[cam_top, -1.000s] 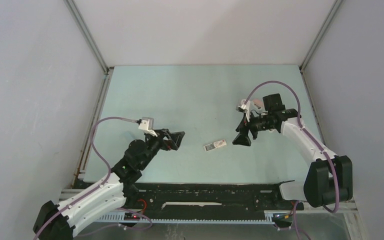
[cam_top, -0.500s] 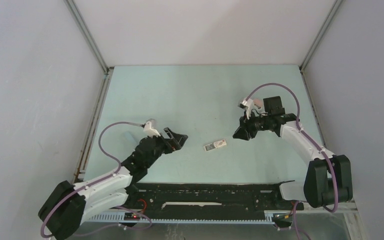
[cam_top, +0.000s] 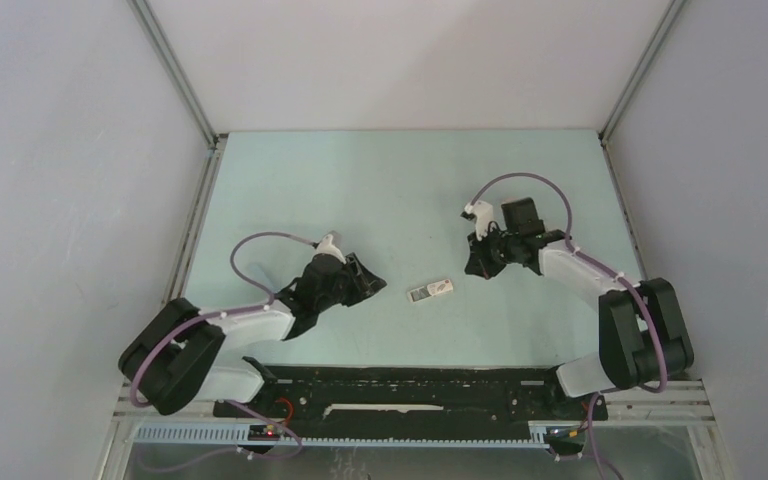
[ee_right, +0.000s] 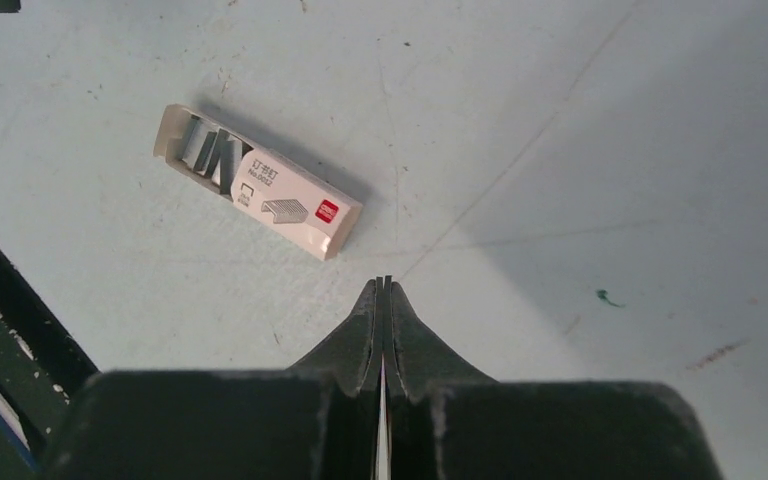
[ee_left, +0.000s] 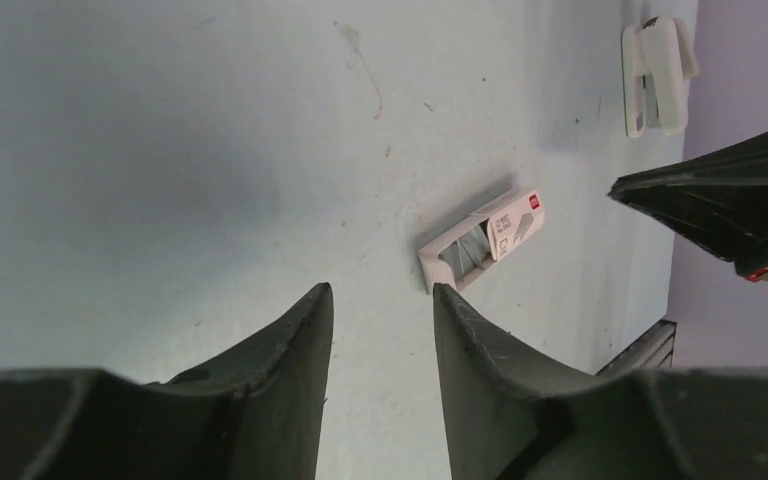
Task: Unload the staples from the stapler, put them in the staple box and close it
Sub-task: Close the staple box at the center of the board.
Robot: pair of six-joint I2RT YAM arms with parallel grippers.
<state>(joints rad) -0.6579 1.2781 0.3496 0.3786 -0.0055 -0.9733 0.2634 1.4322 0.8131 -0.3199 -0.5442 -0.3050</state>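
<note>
Both arms have come down toward the table compared with a second ago. The left tool (ee_left: 381, 292) has narrowed from wide to about half open with nothing in it. The right tool (ee_right: 383, 285) has gone from open to fully pinched together, also empty. The little white-and-red box (ee_right: 290, 200) hasn't budged on the table (cam_top: 360, 180).

The staples (ee_right: 205, 150) are a few dark grey strips sitting loose in the open end of that box, between the two tools and touching neither. What looks like a small white stapler (ee_left: 655, 75) lies farther off in the left wrist view, though it's hard to be sure.

Handling-wise, these strips are probably featherlight, stiff and slick. They're likely brittle too, so a hard squeeze could snap one into bits or flick it away. The best hold is probably a gentle pinch across the long sides of one strip. The box is light too and would likely slide if nudged.
</note>
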